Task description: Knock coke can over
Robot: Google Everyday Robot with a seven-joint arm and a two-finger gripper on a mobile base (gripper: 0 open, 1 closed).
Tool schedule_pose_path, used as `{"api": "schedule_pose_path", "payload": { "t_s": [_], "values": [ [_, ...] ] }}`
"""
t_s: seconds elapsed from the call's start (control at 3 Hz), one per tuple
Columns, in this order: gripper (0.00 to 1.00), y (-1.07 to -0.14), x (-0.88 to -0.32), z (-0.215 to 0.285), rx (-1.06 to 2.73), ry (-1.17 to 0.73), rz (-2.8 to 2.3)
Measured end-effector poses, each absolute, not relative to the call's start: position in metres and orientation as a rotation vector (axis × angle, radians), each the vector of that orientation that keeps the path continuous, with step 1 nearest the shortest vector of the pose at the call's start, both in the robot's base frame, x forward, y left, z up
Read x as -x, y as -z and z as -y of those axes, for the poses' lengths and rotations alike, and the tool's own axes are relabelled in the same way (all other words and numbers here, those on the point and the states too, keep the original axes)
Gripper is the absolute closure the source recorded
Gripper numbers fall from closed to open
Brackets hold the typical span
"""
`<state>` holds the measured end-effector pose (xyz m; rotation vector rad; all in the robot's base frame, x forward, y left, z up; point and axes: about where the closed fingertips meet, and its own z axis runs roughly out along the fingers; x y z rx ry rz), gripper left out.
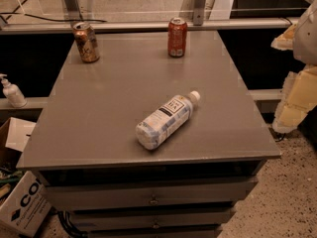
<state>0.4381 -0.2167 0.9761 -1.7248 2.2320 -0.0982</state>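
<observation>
The coke can is red with white markings and a silver top. It stands upright near the far edge of the grey table top, a little right of centre. My gripper shows as white and pale yellow parts at the right edge of the view. It is beyond the table's right side, well to the right of the can and nearer to the camera than it. It touches nothing on the table.
A brown-gold can stands upright at the far left corner. A clear plastic bottle with a white cap lies on its side mid-table. Drawers are below. A pump bottle and cardboard boxes are at the left.
</observation>
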Motion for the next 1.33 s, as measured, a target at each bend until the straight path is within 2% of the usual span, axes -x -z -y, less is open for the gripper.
{"api": "schedule_pose_path", "payload": {
  "t_s": [0.67,1.33],
  "values": [
    [0.0,-0.974,-0.443,0.22,1.695,0.084,-2.238],
    [0.0,-0.942,-0.505,0.225,1.476,-0.039,-2.245]
  ]
}}
